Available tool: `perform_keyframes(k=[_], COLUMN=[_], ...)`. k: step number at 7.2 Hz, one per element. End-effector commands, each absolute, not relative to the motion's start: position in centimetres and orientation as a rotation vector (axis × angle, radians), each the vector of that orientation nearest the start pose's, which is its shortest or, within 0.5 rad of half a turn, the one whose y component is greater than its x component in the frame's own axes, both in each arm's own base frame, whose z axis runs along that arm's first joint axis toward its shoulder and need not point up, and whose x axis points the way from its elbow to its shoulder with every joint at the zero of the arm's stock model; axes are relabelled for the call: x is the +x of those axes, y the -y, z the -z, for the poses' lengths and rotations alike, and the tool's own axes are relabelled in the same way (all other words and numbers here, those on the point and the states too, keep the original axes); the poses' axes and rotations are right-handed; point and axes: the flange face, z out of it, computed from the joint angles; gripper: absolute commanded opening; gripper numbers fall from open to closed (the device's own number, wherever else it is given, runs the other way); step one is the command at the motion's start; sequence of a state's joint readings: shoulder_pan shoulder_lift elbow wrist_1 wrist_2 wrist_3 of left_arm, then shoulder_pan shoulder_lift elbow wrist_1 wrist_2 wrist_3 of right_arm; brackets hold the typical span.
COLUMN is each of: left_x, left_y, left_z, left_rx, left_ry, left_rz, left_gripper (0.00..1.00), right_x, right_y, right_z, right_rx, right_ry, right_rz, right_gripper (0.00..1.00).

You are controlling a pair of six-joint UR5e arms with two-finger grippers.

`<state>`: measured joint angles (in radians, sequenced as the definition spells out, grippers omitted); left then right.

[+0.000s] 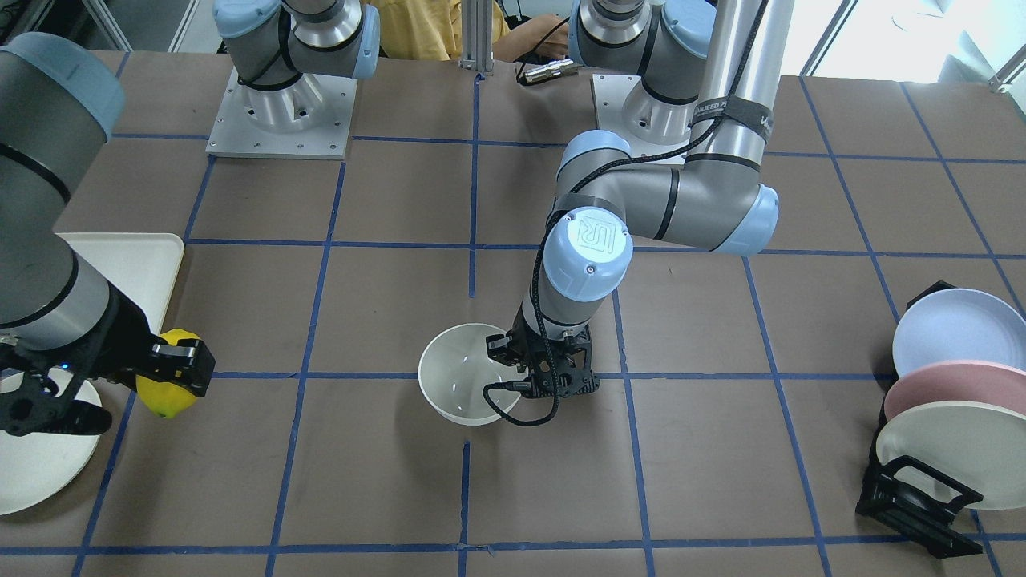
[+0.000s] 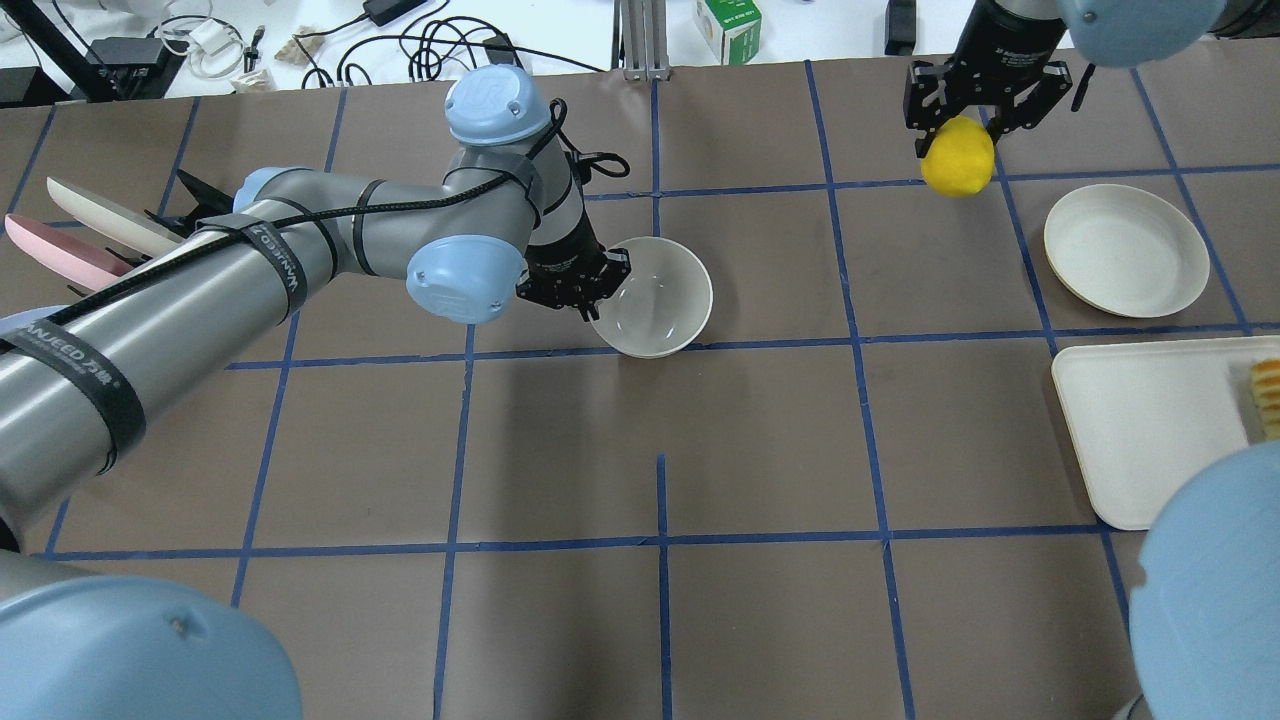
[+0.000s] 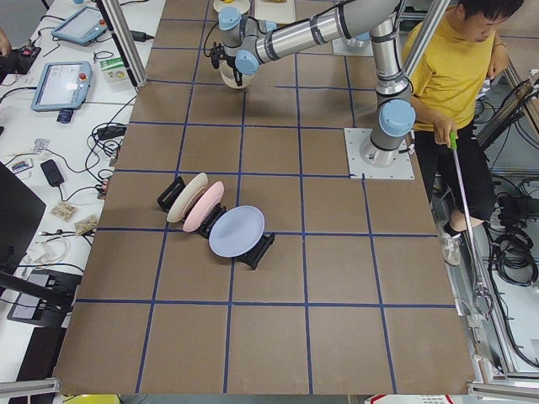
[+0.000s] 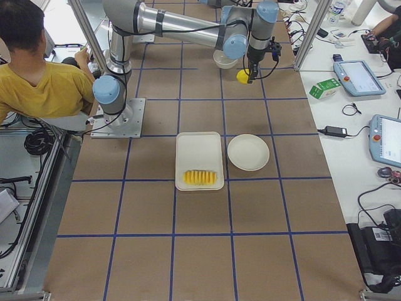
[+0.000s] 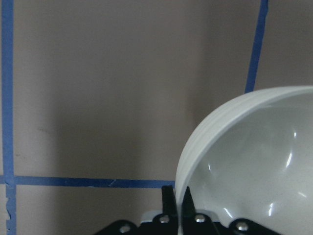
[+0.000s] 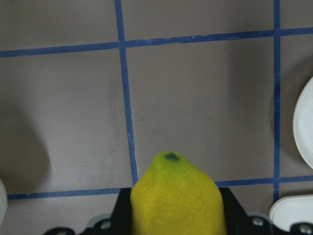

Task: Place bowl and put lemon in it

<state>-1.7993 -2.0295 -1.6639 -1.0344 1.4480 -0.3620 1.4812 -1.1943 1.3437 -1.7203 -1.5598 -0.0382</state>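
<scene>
While left gripper (image 2: 598, 291) pinches the bowl (image 2: 657, 303) rim | right gripper (image 2: 958, 150) clamps lemon (image 2: 958, 170), well apart from bowl | risk: rim pinch may slip and tip bowl; lemon released high may bounce out

Glossy bowl (image 2: 657, 300), matt brown tbl (image 2: 760, 450)

In the overhead view the left arm (image 2: 300, 260) is stretched in from 8 o'clock, bent at the elbow, with the wrist turned down. The left gripper (image 2: 597, 297) is closed on the bowl (image 2: 665, 300) at its 9 o'clock rim, with one finger (image 5: 167, 196) outside the wall and the other inside. The right gripper (image 2: 958, 140) is held at 1 o'clock, pointed down and clamped on the lemon (image 2: 958, 172).
</scene>
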Motion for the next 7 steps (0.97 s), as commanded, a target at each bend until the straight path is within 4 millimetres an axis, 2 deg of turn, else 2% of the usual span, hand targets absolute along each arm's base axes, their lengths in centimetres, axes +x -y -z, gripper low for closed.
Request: perform_keyframes(k=[1,2,3,4,5,6,7], left_x=[-28.9,-28.1,-27.1,-24.5,-21.6,-18.5,-15.2], left_y=[56.5,56.9,57.5,58.3,58.9,58.9,57.9], left_z=[-24.0,-25.0,-27.5,-30.3,-34.1,-38.5,-42.0], left_rx=[-0.206,-0.197,-0.118,-0.040,0.006,0.016,0.024], left_ry=[-3.248,-3.249,-3.260,-3.256,-3.253,-3.251,-3.247], left_rz=[-0.077,-0.061,-0.006,-0.016,-0.002,0.018,-0.018], left_gripper=[0.80,0.92,1.00,1.00,1.00,1.00,1.00], right_x=[13.1,15.3,17.8,20.1,21.8,24.2,28.2], right_y=[64.5,64.2,64.0,63.6,63.1,63.1,62.8], right_z=[-39.9,-39.6,-38.5,-38.1,-37.7,-36.2,-34.7], right_rx=[0.048,0.170,0.156,0.170,0.203,0.196,0.231], right_ry=[-3.129,-3.101,-3.068,-3.066,-3.064,-3.066,-3.057], right_rz=[0.000,-0.009,-0.033,-0.042,-0.051,-0.043,-0.006], right_gripper=[0.00,0.00,0.00,0.00,0.00,0.00,0.00])
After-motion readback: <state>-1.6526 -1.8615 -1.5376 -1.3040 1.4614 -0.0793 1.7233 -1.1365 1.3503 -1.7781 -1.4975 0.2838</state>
